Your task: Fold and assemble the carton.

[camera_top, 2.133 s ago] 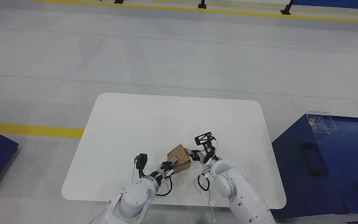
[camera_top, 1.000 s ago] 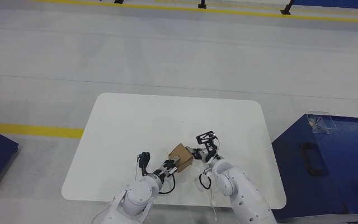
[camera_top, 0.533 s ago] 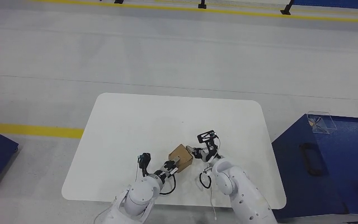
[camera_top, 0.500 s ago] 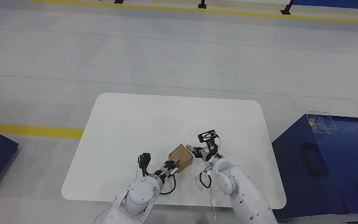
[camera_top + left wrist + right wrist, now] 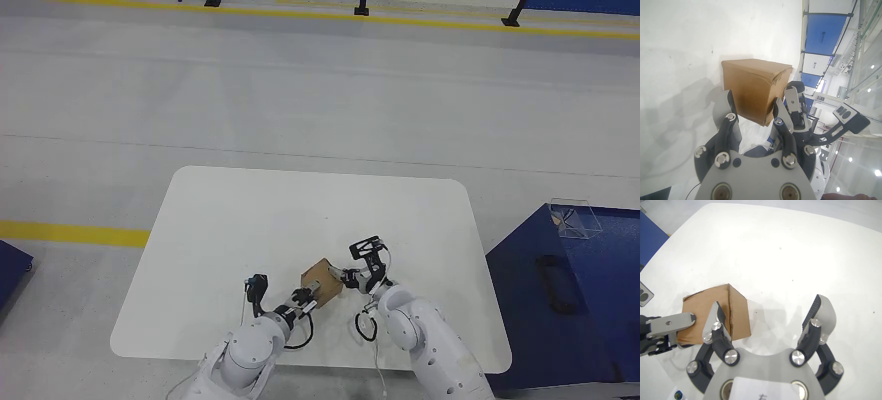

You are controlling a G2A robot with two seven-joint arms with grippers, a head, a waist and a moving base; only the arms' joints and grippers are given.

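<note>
Two pincers meet at one brown carton (image 5: 753, 83) on the white table (image 5: 677, 37). The left pincer (image 5: 755, 107) is closed on the carton's near end, with one finger on the top face and the other beneath. The right pincer (image 5: 768, 311) stands wide open just beside it. One of its fingers lies at the carton's creased edge, and the other is over bare table.

Glossy white arms (image 5: 428, 340) trail thin black cables (image 5: 301, 334) at the wrists. The left end effector (image 5: 754, 98) and right end effector (image 5: 768, 303) pair grey base plates (image 5: 753, 176), black linkages (image 5: 726, 130) and silver screws (image 5: 731, 356) with silver fingers (image 5: 827, 308) lined by ribbed black pads (image 5: 809, 310).
</note>
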